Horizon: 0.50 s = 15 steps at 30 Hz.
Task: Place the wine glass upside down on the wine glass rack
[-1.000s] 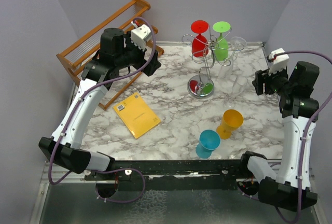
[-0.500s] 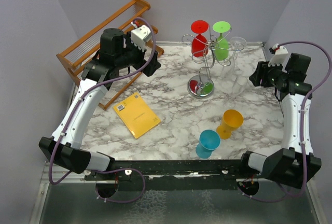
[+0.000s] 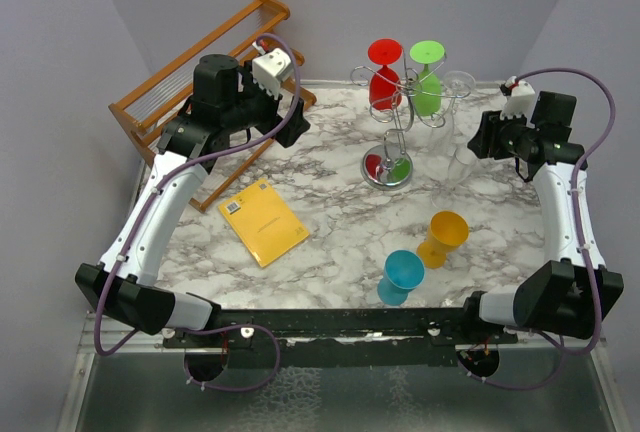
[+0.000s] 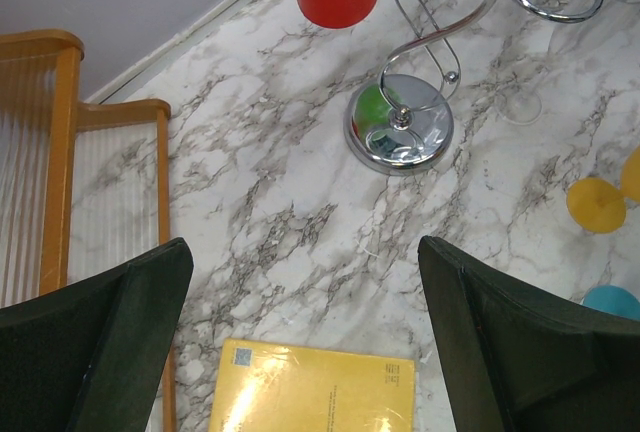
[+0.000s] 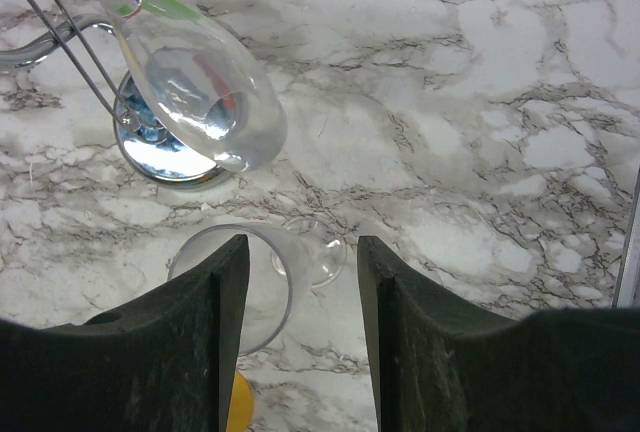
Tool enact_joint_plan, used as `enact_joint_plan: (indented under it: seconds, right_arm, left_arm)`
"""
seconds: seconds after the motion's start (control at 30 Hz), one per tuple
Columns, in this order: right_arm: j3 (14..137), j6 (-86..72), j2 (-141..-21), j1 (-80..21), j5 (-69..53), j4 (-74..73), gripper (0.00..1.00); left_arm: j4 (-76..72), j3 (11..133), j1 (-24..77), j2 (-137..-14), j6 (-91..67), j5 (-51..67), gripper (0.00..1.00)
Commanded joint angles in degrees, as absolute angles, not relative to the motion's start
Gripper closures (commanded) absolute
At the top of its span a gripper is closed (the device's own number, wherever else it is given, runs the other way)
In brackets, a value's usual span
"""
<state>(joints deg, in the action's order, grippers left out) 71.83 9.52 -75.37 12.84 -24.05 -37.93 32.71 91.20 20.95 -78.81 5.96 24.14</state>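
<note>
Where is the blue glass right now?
In the top view, the blue glass stands near the front edge of the table, right of the middle, close beside the orange glass.

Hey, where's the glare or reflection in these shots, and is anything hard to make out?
Left wrist: bright glare patches on the yellow booklet; the shiny base of the wine glass rack mirrors red and green. Right wrist: the clear wine glass nearly blends into the marble table. Top external: same glass, faint.
</note>
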Motion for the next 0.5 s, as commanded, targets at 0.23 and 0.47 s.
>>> enact_joint_plan:
  seconds: [0.23,0.47]
  right_arm:
    - [69.9,11.4,-75.3,10.8,-18.2,-36.8,0.64]
    - [70.4,11.8,-76.3,9.9,-16.5,-37.6,0.71]
  left_arm:
    - [31.9,92.8,20.5,-79.7,6.2,25.4,0.01]
    - [31.8,92.6,20.5,-79.5,6.1,25.5,0.01]
